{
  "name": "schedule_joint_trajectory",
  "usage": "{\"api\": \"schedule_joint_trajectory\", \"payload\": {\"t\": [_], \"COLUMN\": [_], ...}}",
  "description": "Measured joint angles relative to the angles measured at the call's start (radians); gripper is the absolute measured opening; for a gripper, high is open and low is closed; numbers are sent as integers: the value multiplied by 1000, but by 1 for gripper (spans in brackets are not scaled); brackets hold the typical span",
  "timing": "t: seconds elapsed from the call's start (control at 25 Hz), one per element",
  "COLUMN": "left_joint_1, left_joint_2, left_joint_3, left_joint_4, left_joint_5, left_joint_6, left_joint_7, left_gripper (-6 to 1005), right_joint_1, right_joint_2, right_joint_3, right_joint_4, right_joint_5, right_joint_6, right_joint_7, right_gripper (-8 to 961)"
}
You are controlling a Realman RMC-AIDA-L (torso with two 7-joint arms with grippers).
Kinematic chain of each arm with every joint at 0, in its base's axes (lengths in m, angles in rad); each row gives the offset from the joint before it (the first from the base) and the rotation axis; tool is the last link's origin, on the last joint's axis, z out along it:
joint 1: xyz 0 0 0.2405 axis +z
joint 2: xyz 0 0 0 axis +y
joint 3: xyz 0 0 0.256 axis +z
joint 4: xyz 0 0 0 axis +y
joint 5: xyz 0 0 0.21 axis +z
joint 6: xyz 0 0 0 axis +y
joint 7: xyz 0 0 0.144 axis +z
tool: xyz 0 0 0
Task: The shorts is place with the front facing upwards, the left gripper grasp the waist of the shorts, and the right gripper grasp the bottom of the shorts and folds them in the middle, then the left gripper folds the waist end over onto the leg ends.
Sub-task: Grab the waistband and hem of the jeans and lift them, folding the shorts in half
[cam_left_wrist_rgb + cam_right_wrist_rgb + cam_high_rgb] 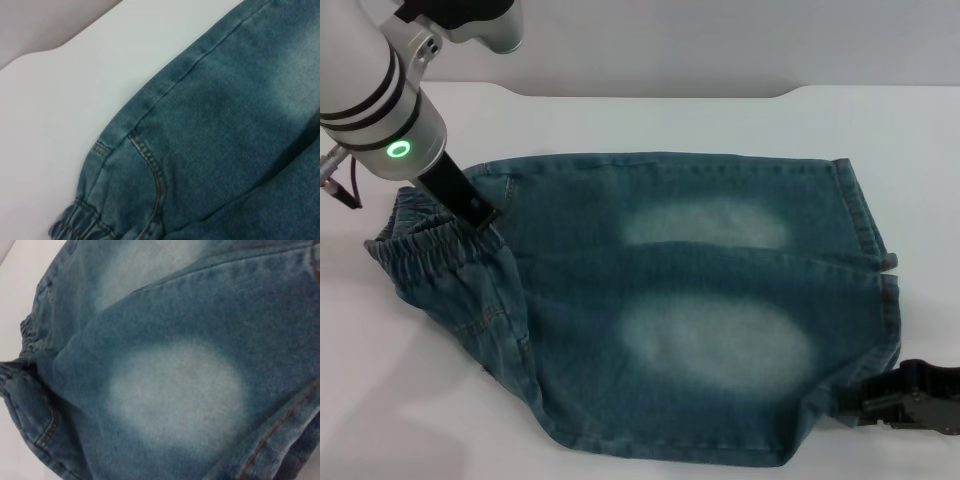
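1 pair of shorts point(660, 310) lies partly on the white table point(880, 140), spread across the middle, waist held up at the left by the left gripper, legs to the right; 2 grippers in head view, 1 per arm.

Shorts: faded blue-green denim, soft matte weave; 2 pale bleached ovals on the upper face, 1 far point(705, 225), 1 near and larger point(715, 340); the ruched elastic waist point(415, 250) is bunched and rumpled at the left; 2 straight stitched leg hems at the right, far one point(858, 205), near one point(888, 330); a fold ridge runs left-right between the 2 ovals; orange-tan double stitching curves along a pocket seam point(152, 167) near the waist in the left wrist view; the right wrist view shows the near oval close up, w/ a stitched hem edge point(280, 427) beside it. No print, label or writing readable on this face.

Left gripper point(480, 215): black claw on a silver-white cylindrical arm w/ 2 black bands and 1 glowing green ring light point(398, 150); tip down on the denim just right of the elastic waist, on the far-left part of the shorts; prongs nearly shut, most likely pinching the cloth.

Right gripper point(910, 398): black claw low at the near-right edge, just beside the near leg hem corner; fingers only partly in view; can't tell opening or whether it has the hem.
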State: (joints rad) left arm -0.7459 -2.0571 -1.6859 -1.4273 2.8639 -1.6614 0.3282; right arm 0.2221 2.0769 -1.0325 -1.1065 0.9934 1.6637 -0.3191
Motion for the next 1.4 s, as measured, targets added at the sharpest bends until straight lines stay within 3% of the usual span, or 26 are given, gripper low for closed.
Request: {"api": "schedule_joint_trajectory", "payload": {"t": [0.2,0.52,1.12,1.4], "left_joint_1": [5,12,43,87], "left_joint_2": [0,1,1,3], "left_joint_3": [0,1,-9,-53], "left_joint_4": [0,-3,-43,-77], "left_joint_5": [0,0,-1,0], "left_joint_6": [0,0,45,99], "left_joint_7": [0,4,5,8], "left_gripper": [34,34,34,34], "right_joint_1": [8,10,3,31], "right_joint_2": [0,0,-9,-27], "right_joint_3": [-8,-7,53,76], "right_joint_4": [0,-3,-74,-144], "right_joint_5": [6,55,119,110], "right_joint_6": [0,-1,7,9], "right_joint_7": [-21,-36,-71,-73], "right_gripper": [222,26,28,35]}}
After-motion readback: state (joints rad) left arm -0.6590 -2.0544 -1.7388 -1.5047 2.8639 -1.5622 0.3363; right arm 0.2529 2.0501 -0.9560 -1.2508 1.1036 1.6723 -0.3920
